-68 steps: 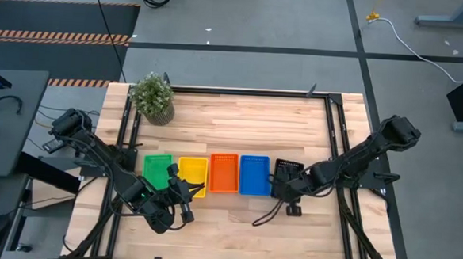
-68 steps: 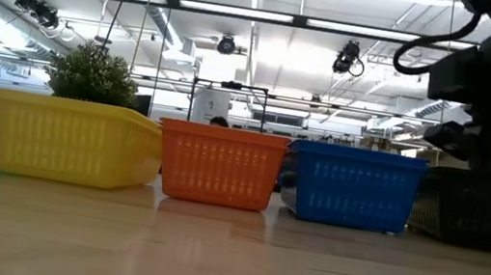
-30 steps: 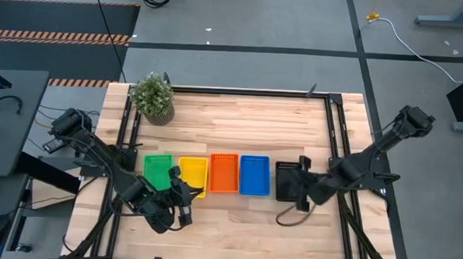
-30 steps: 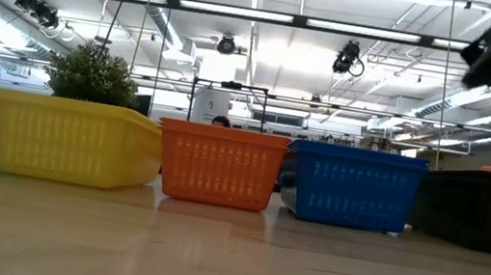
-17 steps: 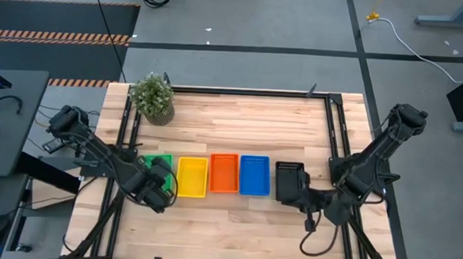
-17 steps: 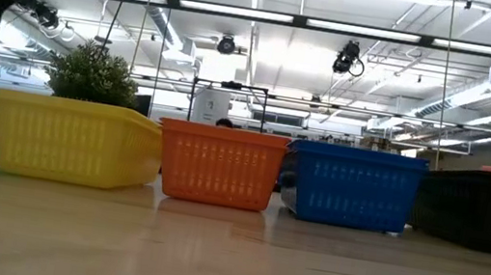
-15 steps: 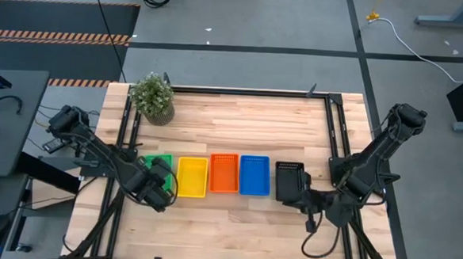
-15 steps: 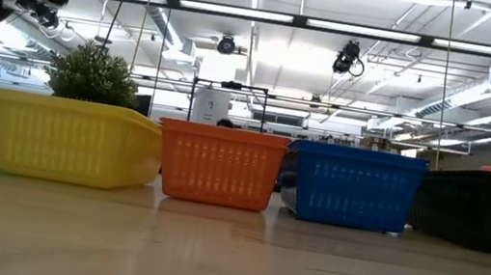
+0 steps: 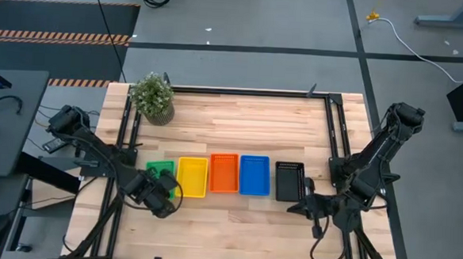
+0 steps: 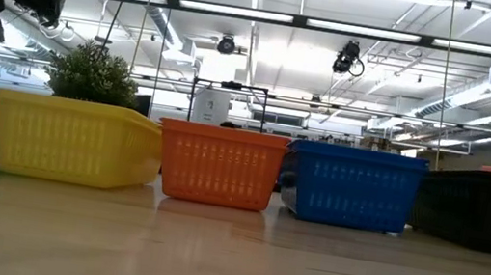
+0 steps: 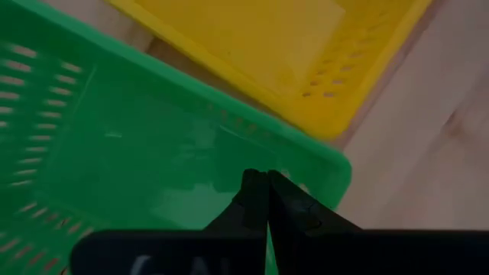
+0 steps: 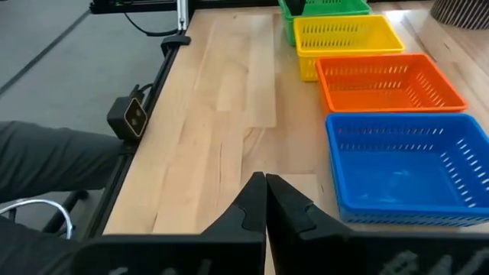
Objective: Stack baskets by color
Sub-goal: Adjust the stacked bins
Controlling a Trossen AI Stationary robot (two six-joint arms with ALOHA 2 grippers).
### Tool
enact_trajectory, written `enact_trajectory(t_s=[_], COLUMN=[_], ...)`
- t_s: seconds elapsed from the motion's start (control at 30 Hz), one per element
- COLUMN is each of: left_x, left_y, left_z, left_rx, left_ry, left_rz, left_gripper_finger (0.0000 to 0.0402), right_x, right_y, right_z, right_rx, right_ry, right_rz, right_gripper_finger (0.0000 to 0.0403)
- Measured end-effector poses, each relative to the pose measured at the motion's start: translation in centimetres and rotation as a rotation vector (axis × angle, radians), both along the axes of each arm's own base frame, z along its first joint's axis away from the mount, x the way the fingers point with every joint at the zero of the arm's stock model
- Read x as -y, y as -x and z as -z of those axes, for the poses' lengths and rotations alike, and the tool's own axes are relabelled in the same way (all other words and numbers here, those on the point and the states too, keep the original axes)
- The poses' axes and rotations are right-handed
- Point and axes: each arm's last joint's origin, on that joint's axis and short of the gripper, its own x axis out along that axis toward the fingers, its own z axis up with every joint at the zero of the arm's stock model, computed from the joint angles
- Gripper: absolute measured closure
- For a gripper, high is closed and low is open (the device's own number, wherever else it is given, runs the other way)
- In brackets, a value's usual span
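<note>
Your left hand is hovering clenched over the green slotted plastic basket; your right hand is waiting clenched above the wooden worktop.

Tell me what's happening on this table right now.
Two robot arms are sorting baskets by colour. Green, yellow, orange, blue and black baskets sit in a row. The left claw, shut, hangs over the green basket's near edge. The right claw, shut, is empty beside the black basket.
</note>
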Motion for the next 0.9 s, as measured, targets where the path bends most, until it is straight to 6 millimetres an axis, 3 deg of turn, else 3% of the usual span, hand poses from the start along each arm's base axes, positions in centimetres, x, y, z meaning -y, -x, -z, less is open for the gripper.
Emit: enact_trajectory(t_s=[0.3,0.53,0.9], left_x=[0.3,-1.2,-2.7], left_y=[1.7,3.2,4.2], left_z=[0.1,0.1,-0.4], left_rx=[-0.082,-0.19,-0.286], left_ry=[-0.079,-0.292,-0.472], left_rz=[0.028,0.041,0.038], left_gripper_finger=[0.0397,0.0398,0.0398], right_x=[0.1,-0.8,-1.4], right_y=[0.3,-0.4,-0.9], right_z=[0.5,2.4,4.0], right_rx=[-0.08,-0.223,-0.273], right_ry=[-0.039,-0.101,-0.073], right_rz=[-0.017,-0.052,-0.024], right_gripper_finger=[0.04,0.04,0.0399])
